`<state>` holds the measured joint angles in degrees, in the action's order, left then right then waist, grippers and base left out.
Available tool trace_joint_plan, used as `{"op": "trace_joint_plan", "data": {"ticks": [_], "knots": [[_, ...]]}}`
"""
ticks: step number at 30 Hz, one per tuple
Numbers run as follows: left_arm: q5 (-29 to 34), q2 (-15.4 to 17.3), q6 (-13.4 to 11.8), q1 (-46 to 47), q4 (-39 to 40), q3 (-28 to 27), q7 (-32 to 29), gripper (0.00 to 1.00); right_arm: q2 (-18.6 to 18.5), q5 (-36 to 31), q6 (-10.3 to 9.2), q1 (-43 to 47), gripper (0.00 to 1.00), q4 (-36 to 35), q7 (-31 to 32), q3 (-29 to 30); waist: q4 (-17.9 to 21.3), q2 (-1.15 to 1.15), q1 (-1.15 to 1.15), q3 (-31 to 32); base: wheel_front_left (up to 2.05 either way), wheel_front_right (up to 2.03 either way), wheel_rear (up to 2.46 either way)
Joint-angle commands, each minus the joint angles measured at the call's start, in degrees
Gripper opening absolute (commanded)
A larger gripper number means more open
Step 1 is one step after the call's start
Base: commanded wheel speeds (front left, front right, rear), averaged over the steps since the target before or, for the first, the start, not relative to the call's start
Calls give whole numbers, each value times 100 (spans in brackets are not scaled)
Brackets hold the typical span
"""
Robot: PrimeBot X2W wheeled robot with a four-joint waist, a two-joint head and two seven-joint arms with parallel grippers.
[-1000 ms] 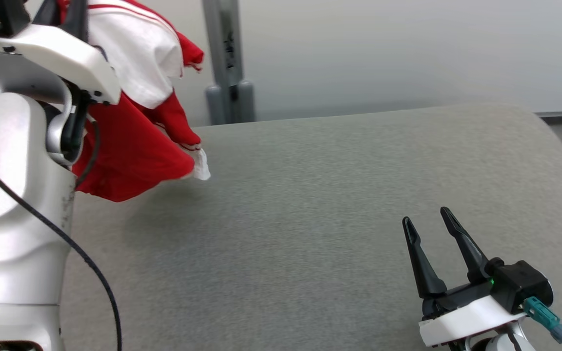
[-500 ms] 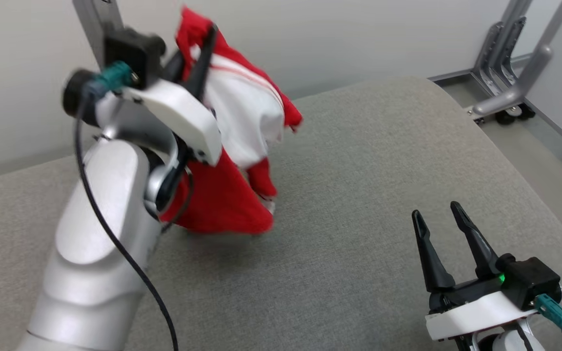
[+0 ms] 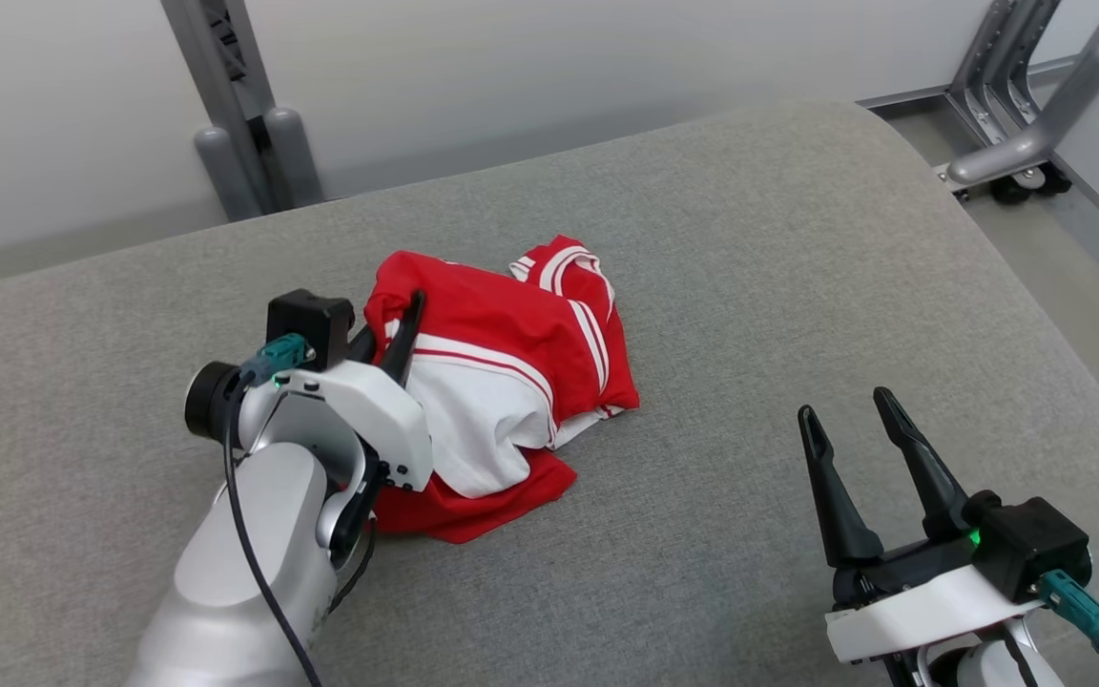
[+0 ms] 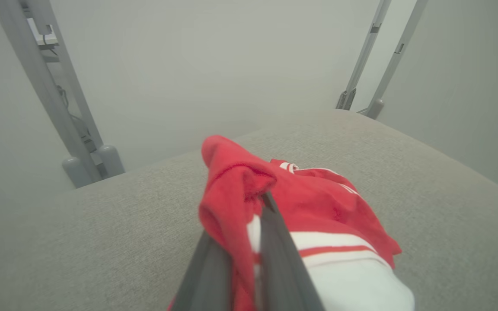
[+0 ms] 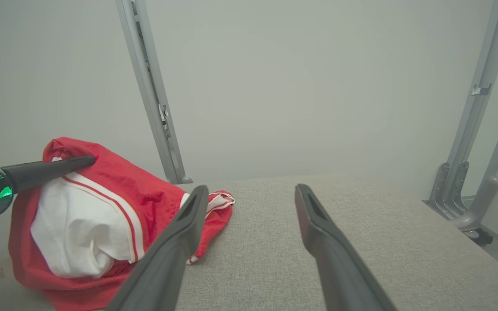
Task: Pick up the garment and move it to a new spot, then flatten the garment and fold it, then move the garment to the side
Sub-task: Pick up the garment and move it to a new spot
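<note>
The garment (image 3: 511, 382), red with white sleeves and striped trim, lies bunched on the grey padded table (image 3: 750, 286), left of centre. My left gripper (image 3: 406, 315) is shut on a red fold at the bundle's upper left edge, holding that fold raised; in the left wrist view the red cloth (image 4: 231, 190) wraps between the two dark fingers. The right wrist view shows the garment (image 5: 102, 216) at the left, with the left gripper's finger (image 5: 50, 170) on it. My right gripper (image 3: 845, 425) stands open above the table's front right, nothing between its fingers, well clear of the garment.
Grey metal stand legs (image 3: 244, 153) rise behind the table at the back left, and another frame with wheels (image 3: 1017, 143) stands on the floor at the back right. The table's right edge curves down near the right gripper.
The head camera has swung. The left gripper has come down with the garment, which hung in the air before and now rests bunched on the table. The right gripper has shifted a little, still open.
</note>
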<state>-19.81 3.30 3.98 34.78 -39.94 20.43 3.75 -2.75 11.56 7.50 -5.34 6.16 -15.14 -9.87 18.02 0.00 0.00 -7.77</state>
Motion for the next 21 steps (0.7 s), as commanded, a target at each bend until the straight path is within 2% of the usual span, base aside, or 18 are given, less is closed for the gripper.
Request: {"op": "trace_joint_plan", "data": {"ticks": [1, 2, 3, 9, 13, 16, 21], "knots": [[-41, 14, 14, -29, -134, 9, 179, 25, -27, -30, -2, -38, 100, 9, -7, -11, -76, 0, 0, 48, 0, 0, 0], [-58, 9, 1, -25, -232, 12, 304, 25, -27, -41, -2, -32, 100, 17, -8, -24, -113, 0, 0, 80, 0, 0, 0], [-44, 2, -12, -23, -325, 25, 442, 100, -28, -56, -2, -17, 100, 23, -8, -25, -158, 0, 0, 127, 0, 0, 0], [-295, 14, -112, -277, -745, -163, 923, 100, -27, -72, -2, 112, 100, 152, -7, -19, -538, 0, 0, 446, 0, 0, 0], [-375, 64, -210, -606, -731, -342, 1089, 100, -27, -31, -2, 228, 100, 228, -8, -25, -848, 0, 0, 651, 0, 0, 0], [-328, 124, -284, -916, -407, -490, 1139, 100, -27, 54, -2, 286, 100, 442, -7, -80, -1085, 0, 0, 771, 0, 0, 0], [-20, 143, -586, -1733, 848, -922, 1142, 100, -31, 77, -2, 230, 100, 694, -7, -139, -1429, 0, 0, 920, 0, 0, 0]]}}
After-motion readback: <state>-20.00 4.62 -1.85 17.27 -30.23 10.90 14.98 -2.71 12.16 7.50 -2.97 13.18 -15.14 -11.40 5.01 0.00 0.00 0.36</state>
